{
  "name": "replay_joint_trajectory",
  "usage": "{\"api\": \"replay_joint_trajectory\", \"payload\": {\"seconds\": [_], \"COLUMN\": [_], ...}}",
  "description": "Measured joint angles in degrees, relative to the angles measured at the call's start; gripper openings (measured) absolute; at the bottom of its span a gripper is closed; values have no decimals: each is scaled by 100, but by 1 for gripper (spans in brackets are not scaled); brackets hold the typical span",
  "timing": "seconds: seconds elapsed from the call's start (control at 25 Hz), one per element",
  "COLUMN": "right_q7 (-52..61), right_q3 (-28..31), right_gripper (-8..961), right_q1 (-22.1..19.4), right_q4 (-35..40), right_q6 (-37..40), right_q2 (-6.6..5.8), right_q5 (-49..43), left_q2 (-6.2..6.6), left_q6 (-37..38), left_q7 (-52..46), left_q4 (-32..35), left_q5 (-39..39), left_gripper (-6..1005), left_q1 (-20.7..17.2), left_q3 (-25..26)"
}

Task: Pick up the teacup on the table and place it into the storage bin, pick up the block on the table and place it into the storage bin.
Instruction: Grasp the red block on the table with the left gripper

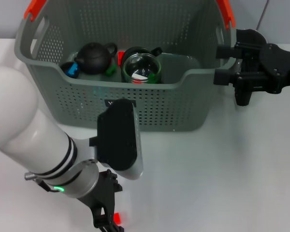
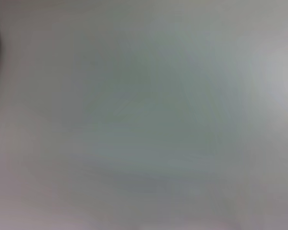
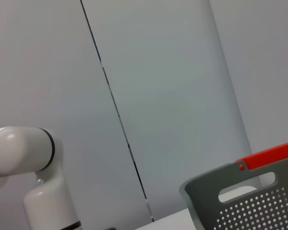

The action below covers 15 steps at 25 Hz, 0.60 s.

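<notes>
teacup: clear round glass teacup (image 1: 141,69) already inside large grey-green perforated plastic storage bin (image 1: 150,104) | block: small red block (image 1: 118,218) at table's near edge, between left gripper (image 1: 108,221) fingers, grip state unreadable | right gripper (image 1: 226,64) idle, spread, beside bin's right end | 1 of 2 done

I see the storage bin (image 1: 135,104) as matt grey-green plastic, its walls punched with small round holes, its handle ends (image 1: 35,8) a smoother orange-red plastic. Inside it, a black teapot (image 1: 94,57) looks dull and slightly grainy, while the glass cup (image 1: 141,69) beside it is clear and glossy with bright reflections. The desk (image 1: 222,169) around the bin reads as smooth, faintly sheened white. My left arm's white shell (image 1: 19,125) looks glossy; the right end effector (image 1: 222,63) beside the bin is matt black.
</notes>
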State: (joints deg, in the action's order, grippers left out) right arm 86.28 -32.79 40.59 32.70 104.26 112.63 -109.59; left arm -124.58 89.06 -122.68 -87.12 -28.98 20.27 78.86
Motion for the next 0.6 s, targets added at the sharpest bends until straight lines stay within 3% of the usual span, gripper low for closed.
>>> {"api": "replay_joint_trajectory", "payload": {"seconds": [0.36,0.6], "right_q7": [-4,-12], "right_q3": [1,1], "right_gripper": [941,940], "right_q1": [-2,-6], "right_q4": [-1,-5], "right_q6": [-5,-30], "right_q2": [12,13], "right_q5": [0,-1], "left_q2": [-4,-5], "left_q6": [-41,-40], "left_q7": [-33,-55], "left_q4": [-36,-94], "left_q5": [111,120], "left_gripper": [809,701], "left_q1": [-69,-74], "left_q3": [-149,-154]}}
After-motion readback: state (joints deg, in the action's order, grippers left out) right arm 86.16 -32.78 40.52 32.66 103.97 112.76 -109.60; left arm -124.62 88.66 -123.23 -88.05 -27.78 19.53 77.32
